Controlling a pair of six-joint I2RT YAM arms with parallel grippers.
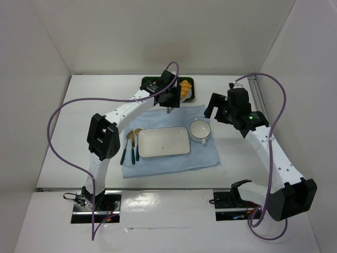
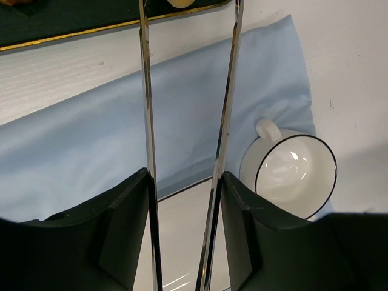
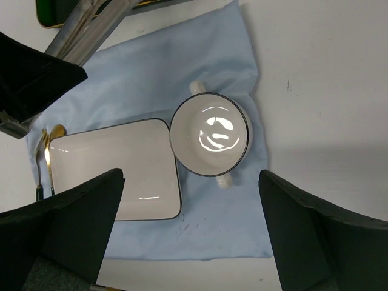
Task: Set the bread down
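My left gripper [image 2: 185, 176] clasps tongs [image 2: 146, 97], tips spread near the bread [image 2: 180, 3]; my right gripper [image 3: 191, 179] hangs wide open, empty.

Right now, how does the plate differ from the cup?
The plate is rectangular and shallow; the cup is round and deep. The cup has two small handles, the plate none. The plate lies in the middle of the blue cloth, the cup to its right, nearer the cloth's edge. Shared: both white with a thin dark rim, both empty, both on the cloth.
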